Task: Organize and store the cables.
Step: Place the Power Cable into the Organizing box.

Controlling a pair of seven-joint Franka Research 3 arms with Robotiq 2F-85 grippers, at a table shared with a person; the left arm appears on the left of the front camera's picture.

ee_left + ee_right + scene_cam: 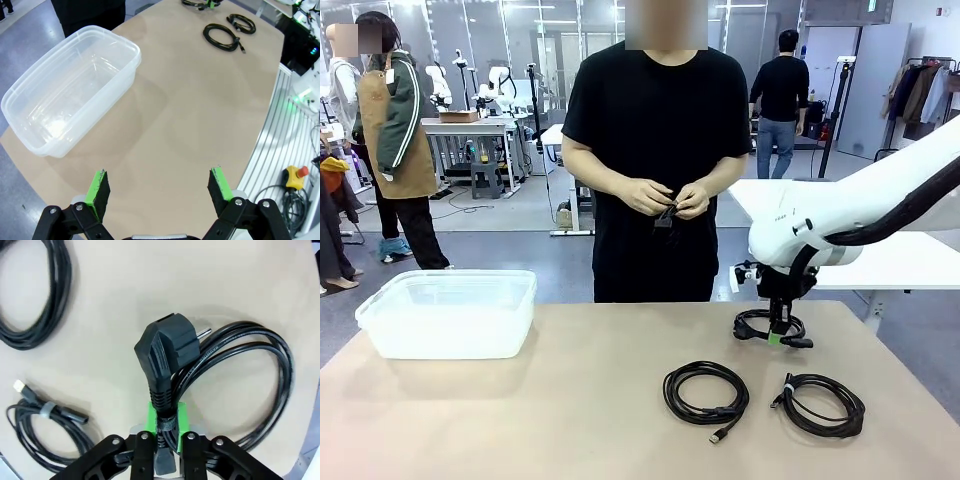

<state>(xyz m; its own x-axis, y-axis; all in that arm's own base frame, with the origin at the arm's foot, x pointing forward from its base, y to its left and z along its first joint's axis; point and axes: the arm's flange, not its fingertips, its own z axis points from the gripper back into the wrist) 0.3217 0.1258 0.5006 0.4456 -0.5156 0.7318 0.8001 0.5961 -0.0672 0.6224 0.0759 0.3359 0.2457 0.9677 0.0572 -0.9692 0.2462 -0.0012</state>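
Two coiled black cables lie on the tan table, and another is held just above it. My right gripper (778, 336) (163, 420) is shut on the power cable (240, 385) (760, 325), its green pads pinching the cord just behind the angled plug (165, 352). A second coil (706, 390) (221, 37) with a USB end lies at centre right. A third coil (823, 402) (47, 422) (241, 22) lies at its right. The person's hands (665, 200) hold a small black item at the far side. My left gripper (159, 192) hangs open above the table, beside the clear plastic bin (450, 312) (70, 87).
The empty clear bin stands at the table's far left. In the left wrist view, a metal rail edge (280, 130) and a yellow stop button (296, 176) lie beyond the table's side. Other people stand farther back in the room.
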